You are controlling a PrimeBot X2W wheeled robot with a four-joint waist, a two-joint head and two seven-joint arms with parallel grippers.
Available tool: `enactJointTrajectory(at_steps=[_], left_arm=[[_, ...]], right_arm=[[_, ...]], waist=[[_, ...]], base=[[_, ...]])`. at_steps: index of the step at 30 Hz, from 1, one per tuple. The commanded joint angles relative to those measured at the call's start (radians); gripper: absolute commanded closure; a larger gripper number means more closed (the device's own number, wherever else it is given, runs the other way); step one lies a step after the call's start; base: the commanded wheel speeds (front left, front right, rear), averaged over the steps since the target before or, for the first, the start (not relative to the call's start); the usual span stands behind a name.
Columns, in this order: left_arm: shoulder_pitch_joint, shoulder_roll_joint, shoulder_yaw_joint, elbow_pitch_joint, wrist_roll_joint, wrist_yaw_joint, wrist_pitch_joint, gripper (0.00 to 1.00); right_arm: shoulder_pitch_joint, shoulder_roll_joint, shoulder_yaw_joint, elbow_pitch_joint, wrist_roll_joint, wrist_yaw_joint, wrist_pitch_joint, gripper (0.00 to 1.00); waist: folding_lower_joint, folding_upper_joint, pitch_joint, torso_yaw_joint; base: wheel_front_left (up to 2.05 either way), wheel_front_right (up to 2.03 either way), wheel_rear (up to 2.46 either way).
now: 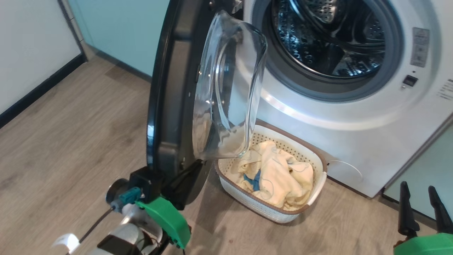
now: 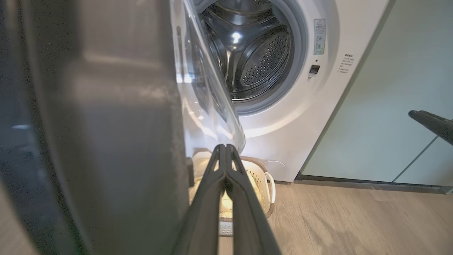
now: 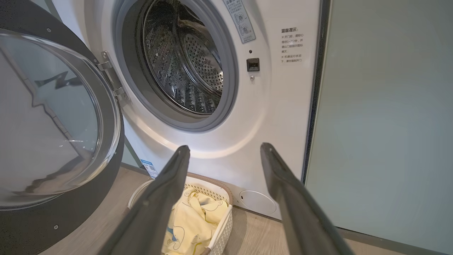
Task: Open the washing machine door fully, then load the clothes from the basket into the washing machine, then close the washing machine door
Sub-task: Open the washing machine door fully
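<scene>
1. Washer (image 1: 354,141): white, on the wood floor (image 1: 70,141), with a mint cabinet (image 3: 382,124) against its right side. Its mouth is uncovered, showing the grey ring and the steel drum (image 1: 329,39).
2. Door (image 1: 170,106): stands open on the hinge at the left of the mouth, nearly edge-on in the head view. Its glass bowl (image 1: 230,88) bulges toward the washer.
3. Basket (image 1: 320,184): on the floor at the washer's foot, below the mouth. In the head view its left end lies behind the bowl.
4. Clothes (image 1: 279,173): heaped inside the basket, pale yellow, with a blue piece (image 1: 255,180) tucked in the middle.
5. Left gripper (image 2: 225,147): fingers clenched tight together with nothing between them. It sits low by the door's bottom edge, on the inner side, tips aimed toward the basket. I cannot tell whether it touches the door.
6. Right gripper (image 3: 224,148): fingers spread wide and holding nothing. It hangs in the air off to the right, apart from the basket and facing the washer's front.
</scene>
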Motion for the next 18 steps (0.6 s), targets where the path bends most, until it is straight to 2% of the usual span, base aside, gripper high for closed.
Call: enactJointTrajectory(at_steps=[1, 18], left_arm=[[-0.034, 0.031, 0.06, -0.015, -0.009, 0.01, -0.013, 1.0], [-0.074, 0.061, 0.176, 0.126, -0.057, 0.041, -0.095, 1.0]], right_arm=[[-0.037, -0.021, 0.014, -0.034, 0.006, 0.005, -0.01, 0.0], [-0.041, -0.032, 0.024, -0.036, 0.004, 0.005, -0.01, 0.0]], waist=[[0.0, 0.0, 0.004, 0.013], [0.0, 0.0, 0.029, 0.057]], base=[[0.0, 0.0, 0.0], [0.0, 0.0, 0.0]])
